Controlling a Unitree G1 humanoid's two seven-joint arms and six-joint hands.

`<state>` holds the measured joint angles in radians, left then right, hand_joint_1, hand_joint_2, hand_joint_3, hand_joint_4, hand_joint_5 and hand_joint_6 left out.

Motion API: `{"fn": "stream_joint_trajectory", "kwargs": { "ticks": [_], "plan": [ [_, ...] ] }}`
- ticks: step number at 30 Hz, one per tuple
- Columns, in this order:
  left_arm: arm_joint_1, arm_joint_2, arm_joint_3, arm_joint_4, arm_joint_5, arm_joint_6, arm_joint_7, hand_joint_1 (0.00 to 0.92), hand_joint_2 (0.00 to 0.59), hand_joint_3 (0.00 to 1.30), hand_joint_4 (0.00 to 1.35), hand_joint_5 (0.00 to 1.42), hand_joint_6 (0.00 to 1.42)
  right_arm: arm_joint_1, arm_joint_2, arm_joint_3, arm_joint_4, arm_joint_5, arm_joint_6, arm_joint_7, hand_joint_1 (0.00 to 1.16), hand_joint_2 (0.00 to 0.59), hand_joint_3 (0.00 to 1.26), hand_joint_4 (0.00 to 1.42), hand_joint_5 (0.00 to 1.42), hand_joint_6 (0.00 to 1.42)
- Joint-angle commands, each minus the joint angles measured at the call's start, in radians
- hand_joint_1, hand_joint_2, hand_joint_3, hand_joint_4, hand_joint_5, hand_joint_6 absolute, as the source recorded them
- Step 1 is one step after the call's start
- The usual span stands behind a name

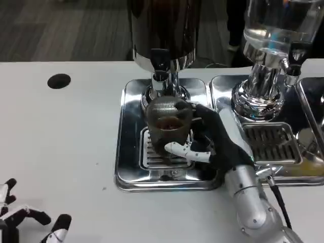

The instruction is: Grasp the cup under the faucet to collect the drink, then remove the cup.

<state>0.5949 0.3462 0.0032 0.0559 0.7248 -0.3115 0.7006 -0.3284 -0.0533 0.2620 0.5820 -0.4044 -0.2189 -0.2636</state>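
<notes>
- Cup (pixel 168 123) sits under the dark dispenser's faucet (pixel 161 68), over the grate of the left steel tray (pixel 129 172), brown drink inside.
- Our right hand (pixel 210 139) grasps the cup from its right side, fingers wrapped round it.
- Our left hand (pixel 25 220) hovers released at the bench (pixel 61 136) near edge, fingers spread.
- Second dispenser (pixel 271 55) stands to the right.

Light came from above and was even, leaving the white table (pixel 66 147) bright and nearly shadowless, with only a thin dark edge under the tray (pixel 126 152) along its near side. The chrome tray and the two dispenser bases (pixel 260 93) threw hard white glare. The far floor lay dim. Focus was soft throughout, the cup (pixel 169 124) slightly blurred, and the table's far edge looked gently bowed.
</notes>
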Motion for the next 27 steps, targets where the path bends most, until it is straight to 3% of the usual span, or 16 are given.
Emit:
{"fn": "stream_joint_trajectory", "kwargs": {
  "ticks": [1,12,17,27],
  "plan": [
    [-0.021,0.002,-0.019,-0.028,0.026,0.016,-0.027,0.019,0.174,0.74,0.07,0.22,0.15,0.041,-0.017,-0.022,-0.108,0.008,0.010,0.010,0.80,0.180,0.60,0.62,0.47,0.39],
    [-0.079,-0.008,-0.091,-0.070,0.133,0.083,-0.042,0.026,0.169,0.74,0.07,0.21,0.15,0.198,-0.060,-0.049,-0.318,-0.006,0.052,0.023,0.80,0.179,0.62,0.63,0.47,0.39],
    [-0.098,-0.007,-0.118,-0.068,0.135,0.092,-0.041,0.032,0.169,0.74,0.07,0.19,0.14,0.260,-0.060,-0.059,-0.380,0.018,0.050,0.038,0.80,0.177,0.62,0.63,0.47,0.39],
    [-0.122,-0.002,-0.135,-0.055,0.128,0.100,-0.039,0.033,0.164,0.74,0.06,0.19,0.13,0.353,-0.068,-0.039,-0.467,-0.002,0.031,0.048,0.80,0.180,0.62,0.63,0.47,0.39]
  ]
}}
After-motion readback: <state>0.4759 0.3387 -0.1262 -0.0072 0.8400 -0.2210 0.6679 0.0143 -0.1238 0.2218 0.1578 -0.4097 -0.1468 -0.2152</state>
